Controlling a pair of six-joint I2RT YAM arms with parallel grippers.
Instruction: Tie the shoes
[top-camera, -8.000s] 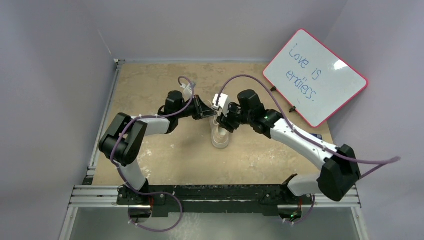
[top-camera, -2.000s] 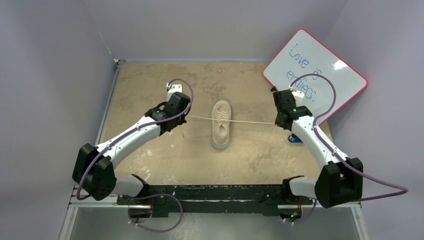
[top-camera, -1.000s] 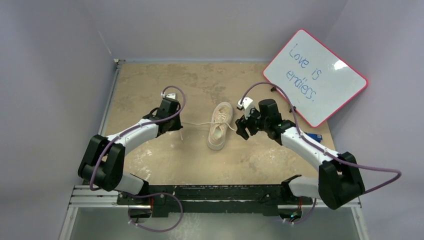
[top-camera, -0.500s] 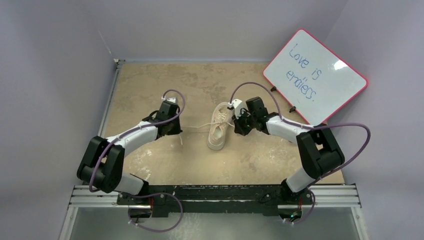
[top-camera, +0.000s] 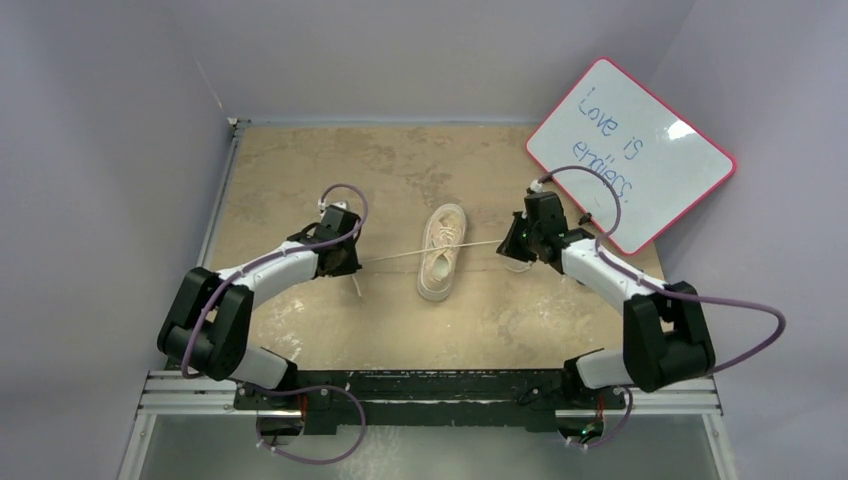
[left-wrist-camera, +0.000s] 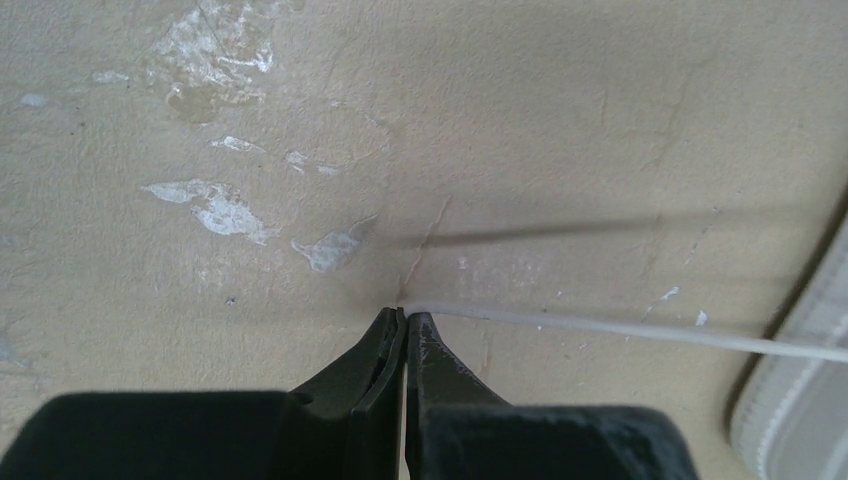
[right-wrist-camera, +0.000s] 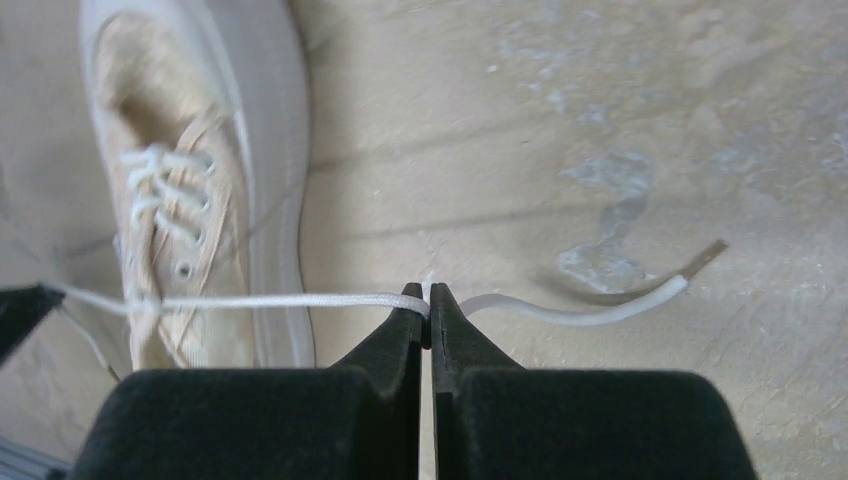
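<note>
The left jaws pinched one lace (left-wrist-camera: 620, 328) tight. The right jaws pinched the other lace (right-wrist-camera: 290, 299). The shoe (top-camera: 440, 255) lay between them.

A robotics lab cell: plain grey-violet walls (top-camera: 100, 150) box in a scuffed tabletop (top-camera: 300, 160), aluminium mounting rail (top-camera: 190, 392), whiteboard (top-camera: 650, 160) propped aside.

A pink-framed whiteboard (top-camera: 632, 150) reading "Love is endless" leans at the far right of the tan table (top-camera: 300, 170).
</note>
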